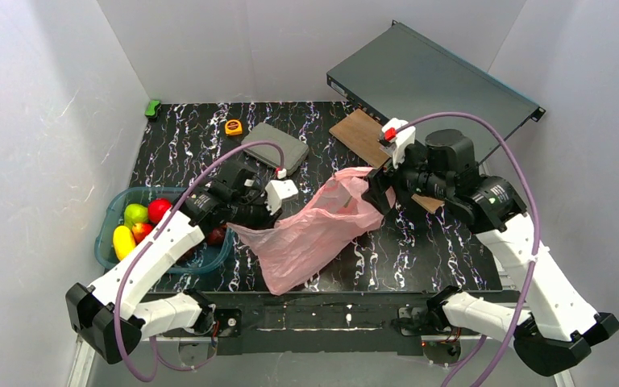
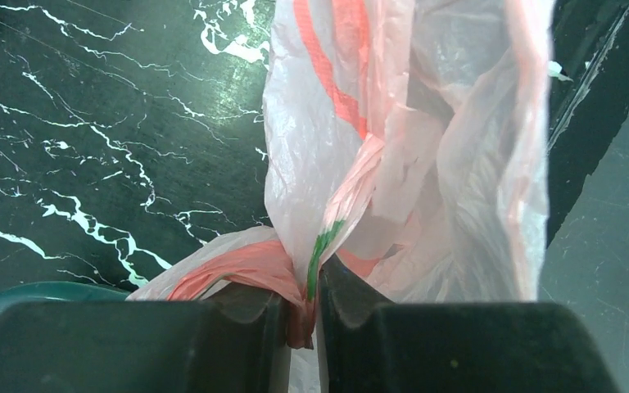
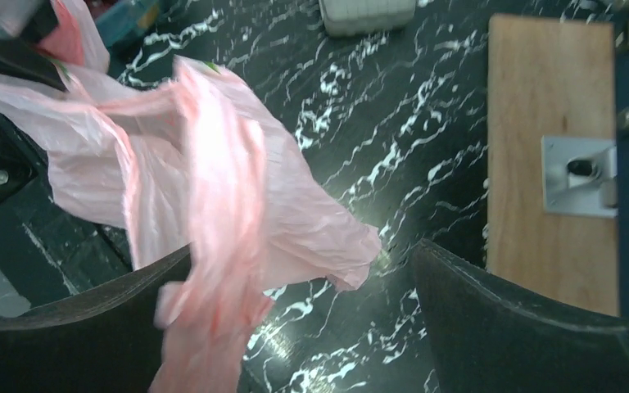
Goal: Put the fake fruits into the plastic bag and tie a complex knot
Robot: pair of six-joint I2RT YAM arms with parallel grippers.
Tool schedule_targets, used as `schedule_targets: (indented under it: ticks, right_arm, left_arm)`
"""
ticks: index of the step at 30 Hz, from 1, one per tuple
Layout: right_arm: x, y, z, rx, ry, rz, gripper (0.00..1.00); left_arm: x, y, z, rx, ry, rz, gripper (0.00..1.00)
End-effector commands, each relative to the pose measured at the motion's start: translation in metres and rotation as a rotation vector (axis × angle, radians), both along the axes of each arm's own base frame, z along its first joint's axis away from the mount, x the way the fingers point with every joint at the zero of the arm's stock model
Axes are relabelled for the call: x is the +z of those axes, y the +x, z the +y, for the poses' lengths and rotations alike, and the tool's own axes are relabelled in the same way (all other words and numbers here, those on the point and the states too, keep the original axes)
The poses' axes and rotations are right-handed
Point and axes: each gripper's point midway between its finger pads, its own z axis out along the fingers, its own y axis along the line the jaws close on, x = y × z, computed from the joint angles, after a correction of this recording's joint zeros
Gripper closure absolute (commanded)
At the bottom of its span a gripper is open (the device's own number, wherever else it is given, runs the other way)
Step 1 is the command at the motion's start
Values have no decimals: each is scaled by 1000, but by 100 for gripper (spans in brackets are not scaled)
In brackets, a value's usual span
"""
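The pink plastic bag (image 1: 314,230) lies crumpled mid-table, stretched between both arms. My left gripper (image 2: 309,304) is shut on a bunched strip of the bag (image 2: 409,164) at its left end (image 1: 246,226). My right gripper (image 3: 303,315) stands open at the bag's upper right corner (image 1: 375,193). Loose pink film (image 3: 213,180) drapes, blurred, against its left finger (image 3: 74,327), and the right finger (image 3: 532,327) is bare. The fake fruits (image 1: 139,224) sit in a teal tub (image 1: 109,214) at the left: yellow-green, red and a dark one. No knot is in view.
A grey flat box (image 1: 431,81) leans at the back right, with a wooden board (image 1: 363,133) (image 3: 540,164) carrying a metal bracket in front of it. A grey pouch (image 1: 276,147), a yellow tape measure (image 1: 233,126) and a small green item (image 1: 153,107) lie along the back.
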Motion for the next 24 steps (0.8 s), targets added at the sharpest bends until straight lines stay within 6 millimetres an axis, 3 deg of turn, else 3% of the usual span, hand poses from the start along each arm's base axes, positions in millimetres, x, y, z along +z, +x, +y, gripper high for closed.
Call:
schedule_targets:
  ticks: [1,8,15,18,20,24]
  right_arm:
    - [51,2,9,91,59,-194,2]
    - [71,8,9,147,-16,-350,2]
    - [77,-14,47,377,-96,-499,2]
    - [54,-24,65,464,-172,-491,2]
    - [26,-24,72,502,-257,-448,2]
    - [-15,14,60,385,-455,-446,4]
  left_arm:
    - [13,-4,-1,-43,2,-42,91]
    - [27,2,0,-57,11,-119,99]
    - [34,2,-5,-100,34,-168,99]
    - [38,2,-8,-104,25,-172,99]
    - [41,2,-7,-105,25,-181,99]
    - [44,-5,-3,-163,9,-230,100]
